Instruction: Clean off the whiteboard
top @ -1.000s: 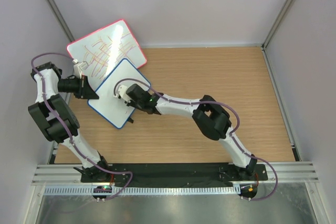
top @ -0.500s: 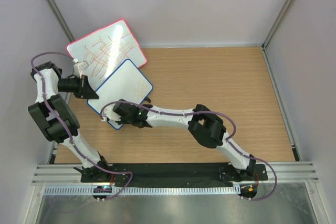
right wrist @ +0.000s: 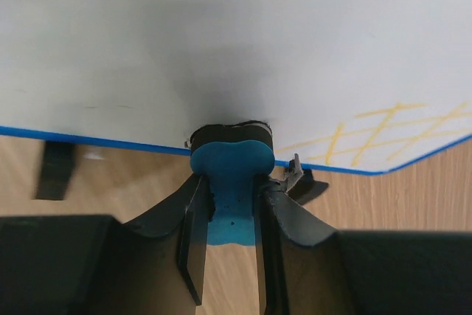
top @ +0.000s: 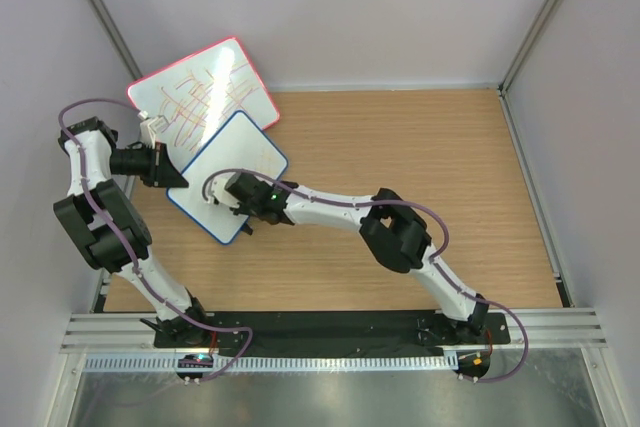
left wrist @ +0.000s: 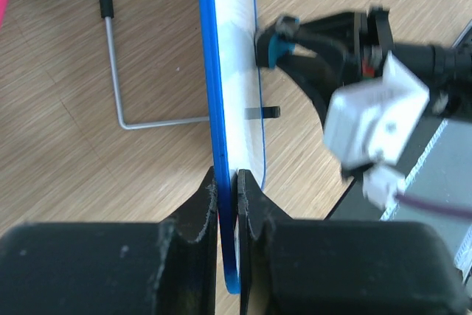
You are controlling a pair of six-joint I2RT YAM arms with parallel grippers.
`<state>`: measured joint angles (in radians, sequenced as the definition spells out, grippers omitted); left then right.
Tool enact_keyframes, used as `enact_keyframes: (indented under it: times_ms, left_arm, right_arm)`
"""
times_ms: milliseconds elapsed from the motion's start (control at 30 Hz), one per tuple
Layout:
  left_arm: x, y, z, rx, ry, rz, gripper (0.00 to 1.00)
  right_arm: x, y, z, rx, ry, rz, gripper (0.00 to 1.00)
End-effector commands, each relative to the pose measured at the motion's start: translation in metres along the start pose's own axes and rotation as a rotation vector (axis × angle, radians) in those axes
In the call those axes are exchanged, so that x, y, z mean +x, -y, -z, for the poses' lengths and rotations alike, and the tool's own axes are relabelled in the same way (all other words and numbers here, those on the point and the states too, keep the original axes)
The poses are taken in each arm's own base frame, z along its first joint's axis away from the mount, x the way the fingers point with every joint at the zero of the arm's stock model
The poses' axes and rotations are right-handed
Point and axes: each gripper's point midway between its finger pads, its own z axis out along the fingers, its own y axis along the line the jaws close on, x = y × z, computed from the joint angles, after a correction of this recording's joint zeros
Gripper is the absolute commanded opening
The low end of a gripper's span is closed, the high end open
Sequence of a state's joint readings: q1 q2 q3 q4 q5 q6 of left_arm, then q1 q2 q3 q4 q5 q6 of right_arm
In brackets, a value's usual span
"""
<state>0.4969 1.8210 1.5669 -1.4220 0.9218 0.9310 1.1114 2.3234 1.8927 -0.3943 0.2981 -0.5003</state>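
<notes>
The whiteboard (top: 240,152), square with a thin blue frame, stands tilted on the wooden table. Faint yellow scribbles (right wrist: 383,134) remain near one corner. My left gripper (top: 178,177) is shut on the board's left edge; in the left wrist view the blue frame (left wrist: 214,94) sits clamped between the jaws of the left gripper (left wrist: 227,189). My right gripper (top: 232,194) is shut on a blue eraser (right wrist: 230,175) whose dark pad presses against the board face (right wrist: 221,35) near its lower blue edge. The eraser also shows in the left wrist view (left wrist: 276,42).
A larger red-framed board (top: 200,92) with coloured scribbles leans behind the whiteboard at the back left. A bent metal wire stand (left wrist: 122,94) lies on the table beside the board. Grey walls close in the left, back and right sides.
My right gripper with the eraser swept down to the board's lower-left edge, then came back up toward the board's middle. The left gripper and the board stayed still.
</notes>
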Motion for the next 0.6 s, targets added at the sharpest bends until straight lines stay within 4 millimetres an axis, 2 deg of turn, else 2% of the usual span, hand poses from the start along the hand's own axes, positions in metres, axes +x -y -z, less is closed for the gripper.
enact_keyframes:
  times_ms: [0, 200, 433, 567]
  left_arm:
    - [0.001, 0.0, 0.005, -0.019, -0.04, -0.1, 0.0]
    - [0.001, 0.002, 0.003, -0.013, -0.043, -0.097, 0.0]
    - [-0.002, 0.001, 0.001, -0.023, -0.042, -0.08, 0.0]
    - [-0.002, 0.001, 0.002, -0.039, -0.047, -0.082, 0.0]
  right_arm:
    - [0.004, 0.055, -0.001, 0.125, 0.02, -0.134, 0.01]
    - [0.006, 0.055, -0.002, 0.121, 0.02, -0.15, 0.01]
    - [-0.015, 0.032, 0.004, 0.065, 0.081, -0.145, 0.01]
    - [-0.034, 0.018, 0.013, 0.004, 0.156, -0.177, 0.01]
